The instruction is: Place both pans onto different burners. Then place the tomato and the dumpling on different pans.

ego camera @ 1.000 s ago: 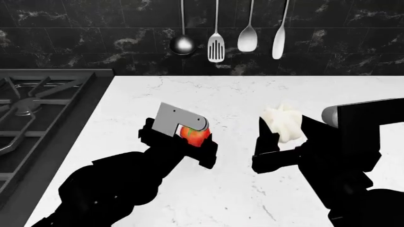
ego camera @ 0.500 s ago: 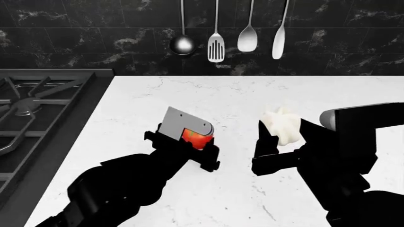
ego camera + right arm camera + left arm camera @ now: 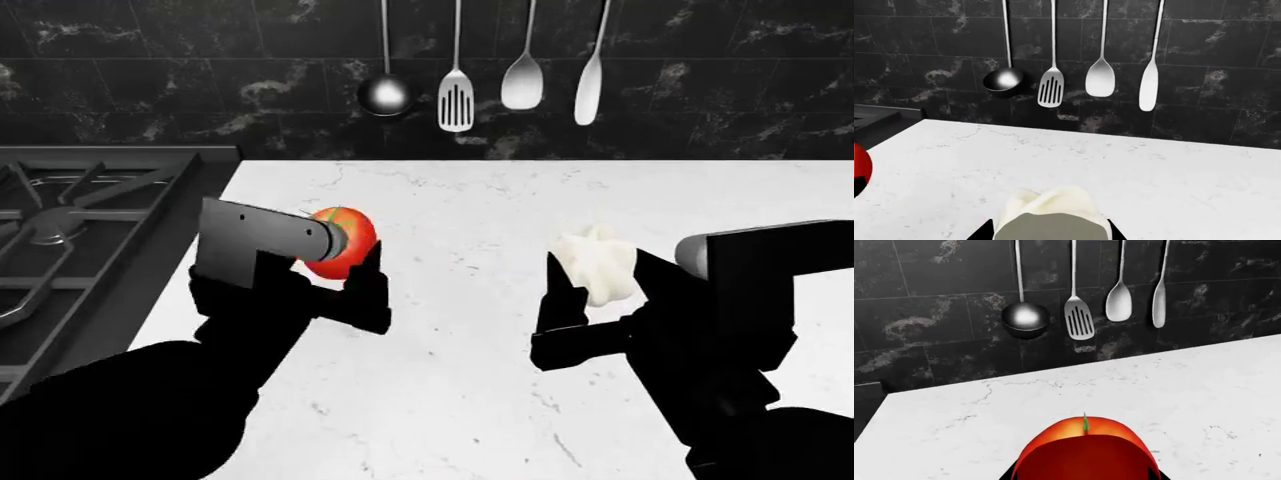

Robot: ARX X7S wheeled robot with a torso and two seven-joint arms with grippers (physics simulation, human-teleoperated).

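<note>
From the left wrist, the tomato (image 3: 1084, 450) fills the near edge of the picture: glossy red shading to orange, a thin green stem on top. It sits right at the left end effector, whose black parts show just under it, above the white marbled worktop (image 3: 1134, 390). On the black marble wall beyond hang a ladle (image 3: 1025, 320), a slotted turner (image 3: 1079, 322), a spoon (image 3: 1119, 302) and a narrow spatula (image 3: 1159, 305).

From the head, the left end effector (image 3: 350, 262) is clenched on the tomato (image 3: 342, 240), which is held between its black fingers, off the worktop (image 3: 467, 200). The right end effector (image 3: 598, 285) grips the dumpling (image 3: 597, 262), a white pleated lump, between its fingers. The stove's black grates (image 3: 67, 230) lie out past the left end effector's outer side. No pan shows.

From the right wrist, the dumpling (image 3: 1051, 212), cream-white and folded, sits right at the end effector, with a red sliver of tomato (image 3: 861, 162) at the picture's edge.
</note>
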